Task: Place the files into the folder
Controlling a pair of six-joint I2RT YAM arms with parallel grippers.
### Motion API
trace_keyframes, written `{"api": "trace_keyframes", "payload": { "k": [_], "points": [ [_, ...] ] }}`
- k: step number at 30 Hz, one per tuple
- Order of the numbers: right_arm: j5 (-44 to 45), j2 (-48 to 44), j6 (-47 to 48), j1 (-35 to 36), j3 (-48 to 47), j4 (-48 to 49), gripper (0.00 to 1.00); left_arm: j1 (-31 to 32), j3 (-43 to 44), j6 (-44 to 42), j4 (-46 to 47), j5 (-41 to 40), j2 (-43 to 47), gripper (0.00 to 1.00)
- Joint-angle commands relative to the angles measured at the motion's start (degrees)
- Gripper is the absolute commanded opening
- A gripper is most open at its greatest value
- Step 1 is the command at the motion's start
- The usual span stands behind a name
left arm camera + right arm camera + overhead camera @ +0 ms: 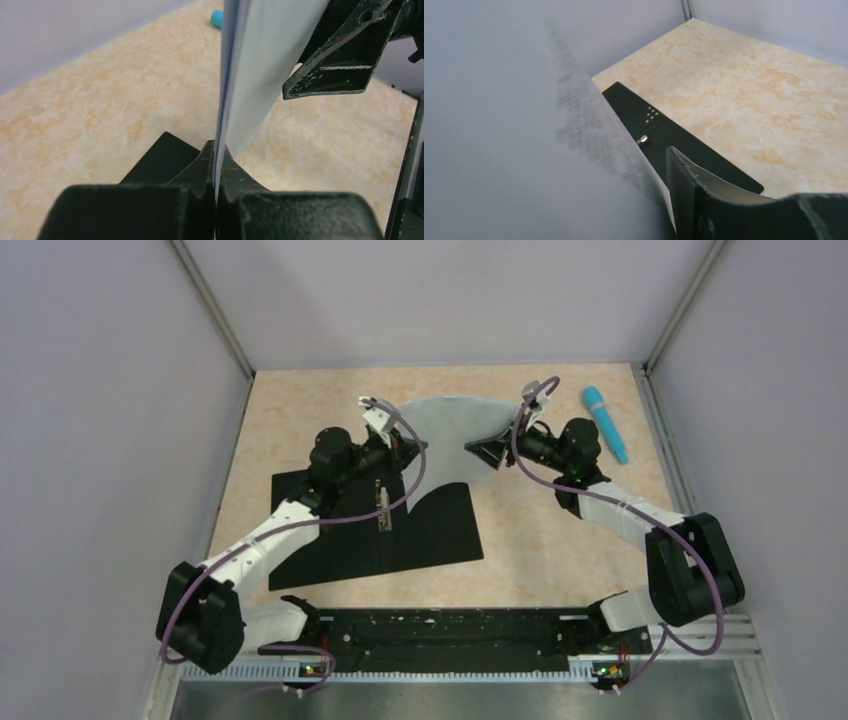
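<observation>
Now | files [450,440] raised over open folder [420,535] on surface [560,540] | left fingers [200,167] pinching files' left edge | right fingers [684,195] at right edge, closure cannot be told

Plain pale walls [90,440] and bare metal posts [213,312] are boxing in a beige marbled worktop [560,550], which is pointing to a robotics lab test cell. Two white-and-black arms [262,538] are sitting bolted to a black rail [450,625] at its near edge, with purple cables [424,456] looping along them
</observation>
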State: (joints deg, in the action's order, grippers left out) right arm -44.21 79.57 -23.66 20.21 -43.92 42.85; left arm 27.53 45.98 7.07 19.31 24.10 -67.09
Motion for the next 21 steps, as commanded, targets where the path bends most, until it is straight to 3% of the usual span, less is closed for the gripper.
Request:
{"api": "trace_keyframes", "payload": {
  "k": [1,4,10,21],
  "points": [
    [-0.8,5.6,1.2,-0.3,4.6,18.4,0.55,0.2,-4.9,-4.9,14.5,5.8,-4.0,0.0],
    [-0.1,8.7,-2.4,-0.3,7.8,27.1,0.57,0.3,-10.0,-3.7,23.1,3.9,-4.1,0.0],
    [2.0,11.7,-7.5,-0.4,12.0,38.4,0.6,1.7,-15.0,-4.6,24.4,2.6,-2.2,0.0],
    [0.6,8.2,-4.6,1.1,10.1,33.9,0.6,7.1,-19.1,-10.1,25.4,-5.3,0.6,0.06]
  ]
}}
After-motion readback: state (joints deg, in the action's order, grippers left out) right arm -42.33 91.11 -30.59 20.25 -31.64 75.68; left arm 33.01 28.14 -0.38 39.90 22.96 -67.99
